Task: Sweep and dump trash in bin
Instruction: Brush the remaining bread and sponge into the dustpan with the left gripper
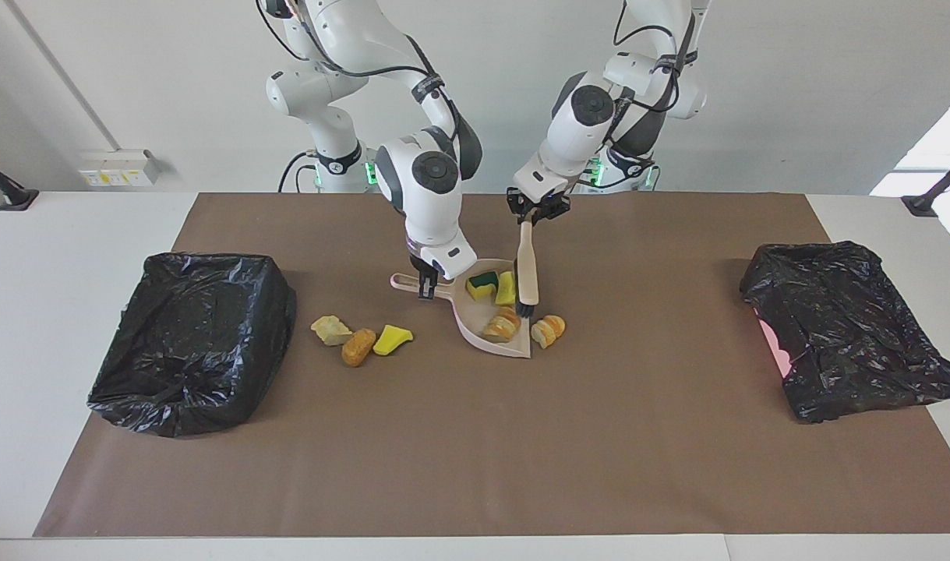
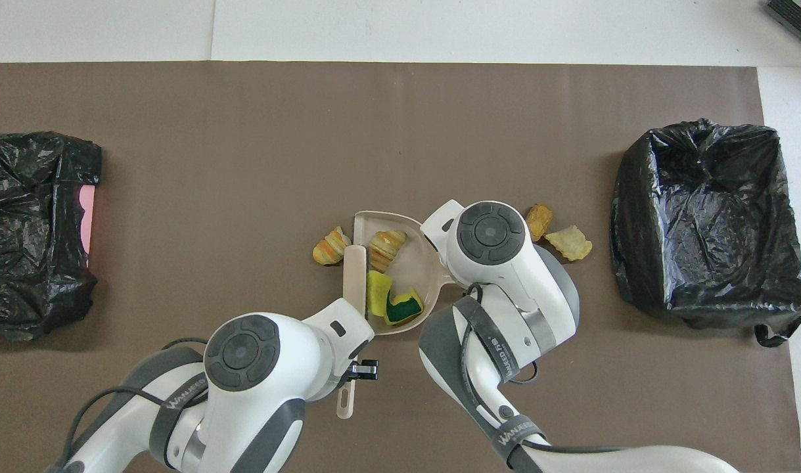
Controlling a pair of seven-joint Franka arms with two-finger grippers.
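My right gripper is shut on the handle of the pale pink dustpan, which rests on the mat. The pan holds a green-topped sponge, a yellow sponge and a bread-like lump. My left gripper is shut on the brush, whose bristles stand over the pan's open edge. Another bread lump lies just outside that edge. A beige lump, an orange-brown lump and a yellow sponge lie between the pan and the open black-lined bin.
A second black-bagged bin with a pink patch showing sits at the left arm's end of the brown mat. In the overhead view the right arm hides its own gripper and the pan's handle.
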